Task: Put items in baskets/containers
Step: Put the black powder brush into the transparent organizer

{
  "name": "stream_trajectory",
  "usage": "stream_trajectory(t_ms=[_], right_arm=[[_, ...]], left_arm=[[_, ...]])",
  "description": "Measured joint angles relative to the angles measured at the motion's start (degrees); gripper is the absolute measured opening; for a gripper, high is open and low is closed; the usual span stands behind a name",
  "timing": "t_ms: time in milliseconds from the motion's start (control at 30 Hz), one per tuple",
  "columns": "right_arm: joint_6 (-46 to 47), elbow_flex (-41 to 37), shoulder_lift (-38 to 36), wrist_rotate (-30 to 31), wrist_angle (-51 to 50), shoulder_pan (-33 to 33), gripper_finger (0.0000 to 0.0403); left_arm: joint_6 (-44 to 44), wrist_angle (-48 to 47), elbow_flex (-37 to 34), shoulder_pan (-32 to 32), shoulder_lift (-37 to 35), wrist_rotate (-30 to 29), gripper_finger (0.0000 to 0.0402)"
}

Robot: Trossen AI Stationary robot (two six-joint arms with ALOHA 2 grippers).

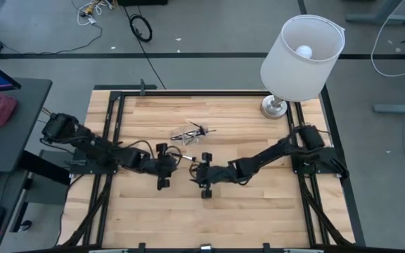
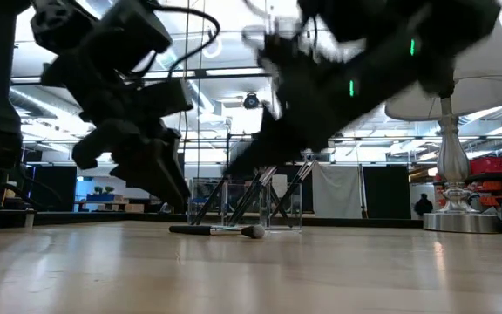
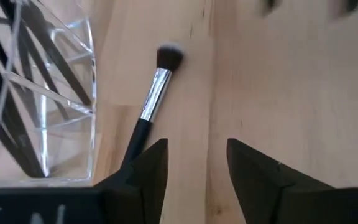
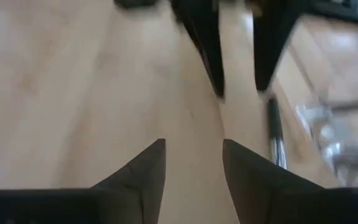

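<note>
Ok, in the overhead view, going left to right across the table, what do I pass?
Left gripper → clear container of brushes → right gripper → lamp.

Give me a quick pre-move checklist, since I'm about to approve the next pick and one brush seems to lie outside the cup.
1. Loose makeup brush lies flat on the table: ok.
2. Brush is not yet in the clear cup; it lies beside it: not ok.
3. Left claw is open, nothing between its fingers: ok.
4. Right claw is open and empty: ok.
5. Cup stands upright, holding other brushes: ok.
6. Gap between the two claws during a reach: cannot tell.
</note>
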Motion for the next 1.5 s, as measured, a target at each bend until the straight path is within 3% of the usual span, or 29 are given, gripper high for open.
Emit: stream_trajectory(t_ms=[133,300,733,933,1000,1167,1400,1500], right_arm=[[2.1,-1.4,5.2,-0.1,8.4,-3.7,0.0162],[2.4,-1.0,10.3,0.4,15.6,-7.6,0.0170],[-0.1,-1.0,10.4,2.3,13.4,-11.7,0.0225],[3.3,-0.8,12.4,-11.7,14.6,-15.4,0.0232],[3.0,-0.7,13.5,-12.5,15.4,-15.8,0.0230],[-0.2,-0.6,15.1,-11.6,15.4,-15.8,0.0185],[-1.6,-0.7,15.2,-13.3,14.9,-15.6,0.0050],[-2.0,-0.7,14.5,-13.8,14.5,-15.5,0.0041]], left_arm=[[2.4,-0.3,0.0,3.1,0.0,3.9,0.0169],[4.1,0.5,0.0,6.6,0.0,4.3,0.0170],[3.9,0.0,0.0,9.0,0.0,6.0,0.0169],[3.9,-0.2,0.0,9.0,0.0,6.0,0.0169],[3.9,-0.2,0.0,9.0,0.0,6.0,0.0169],[2.3,-0.6,0.0,8.9,0.0,6.0,0.0169],[0.8,-1.5,0.0,8.9,0.0,9.7,0.0169],[0.8,-1.5,0.0,8.6,0.0,13.2,0.0169]])
